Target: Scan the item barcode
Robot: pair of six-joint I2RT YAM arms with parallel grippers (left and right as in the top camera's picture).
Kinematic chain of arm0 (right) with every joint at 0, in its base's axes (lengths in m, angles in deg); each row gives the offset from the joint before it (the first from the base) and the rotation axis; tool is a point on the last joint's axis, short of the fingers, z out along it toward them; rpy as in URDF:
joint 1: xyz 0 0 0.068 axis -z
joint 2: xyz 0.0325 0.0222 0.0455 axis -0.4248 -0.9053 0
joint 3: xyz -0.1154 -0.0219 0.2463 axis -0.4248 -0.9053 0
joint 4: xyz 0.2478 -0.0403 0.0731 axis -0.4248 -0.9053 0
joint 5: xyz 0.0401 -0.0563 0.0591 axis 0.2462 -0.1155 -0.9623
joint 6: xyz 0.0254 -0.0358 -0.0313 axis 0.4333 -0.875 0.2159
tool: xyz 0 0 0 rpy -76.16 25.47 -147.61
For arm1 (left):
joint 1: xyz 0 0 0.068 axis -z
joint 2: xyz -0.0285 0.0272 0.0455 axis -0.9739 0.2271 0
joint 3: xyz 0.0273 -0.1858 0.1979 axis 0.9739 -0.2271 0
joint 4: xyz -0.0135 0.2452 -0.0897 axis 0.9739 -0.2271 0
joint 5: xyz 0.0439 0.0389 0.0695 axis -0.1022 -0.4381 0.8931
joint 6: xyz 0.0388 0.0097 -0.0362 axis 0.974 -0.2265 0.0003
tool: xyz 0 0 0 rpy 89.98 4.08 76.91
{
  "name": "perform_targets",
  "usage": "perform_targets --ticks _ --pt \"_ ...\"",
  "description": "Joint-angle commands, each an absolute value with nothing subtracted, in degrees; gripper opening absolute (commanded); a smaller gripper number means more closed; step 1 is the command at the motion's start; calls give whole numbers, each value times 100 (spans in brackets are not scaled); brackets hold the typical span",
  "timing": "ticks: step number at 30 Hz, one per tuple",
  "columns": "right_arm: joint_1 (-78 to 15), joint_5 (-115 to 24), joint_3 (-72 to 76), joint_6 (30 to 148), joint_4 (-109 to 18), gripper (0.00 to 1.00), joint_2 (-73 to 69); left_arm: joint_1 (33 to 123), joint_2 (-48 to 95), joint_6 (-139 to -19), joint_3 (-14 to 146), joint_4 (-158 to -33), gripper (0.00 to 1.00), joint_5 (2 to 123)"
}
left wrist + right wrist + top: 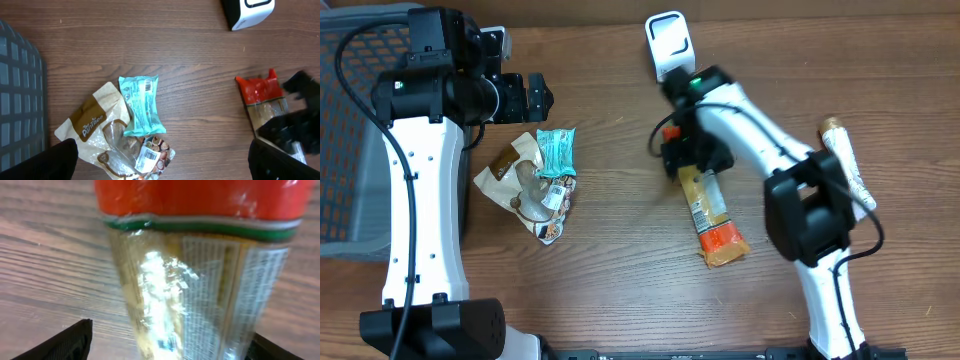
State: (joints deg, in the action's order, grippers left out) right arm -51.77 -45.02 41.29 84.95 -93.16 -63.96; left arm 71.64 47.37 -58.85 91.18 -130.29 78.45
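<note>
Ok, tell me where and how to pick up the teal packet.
Pinch the teal packet across its narrow width at the end pointing away from the other bags, where it rests on bare table. Probably best straight down with the open left gripper: it lies flat, leaving no side edge to catch.

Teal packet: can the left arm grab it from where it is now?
Probably yes. The left gripper is open and hangs close beside the teal packet. The packet lies partly on the brown pouch, with nothing covering it or standing between them.
</note>
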Motion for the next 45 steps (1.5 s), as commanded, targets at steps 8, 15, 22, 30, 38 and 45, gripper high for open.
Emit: perform_targets --ticks 8,15,22,30,38,45 --pt "-3854 -7016 3587 6443 -9421 86 -6363 7201 4733 -5920 9206 -13010 100 7854" --pt "-3809 -7901 2470 6436 -8551 86 -6366 7201 4733 -5920 9206 -13007 100 7854" --pt "-4372 -8255 1548 8038 -7019 63 -6370 7201 4733 -5920 9206 -13007 99 7854" --pt "-4525 -8137 1469 9083 -6213 8 -6368 7201 4733 -5920 9206 -13007 100 7854" --pt "-4528 -8314 1585 9147 -5907 4 -6337 7201 4733 -5920 9206 -13010 100 7854" --pt "-4534 -6421 2342 9142 -7205 4 -5594 7201 4733 -5920 9206 -13010 100 7854"
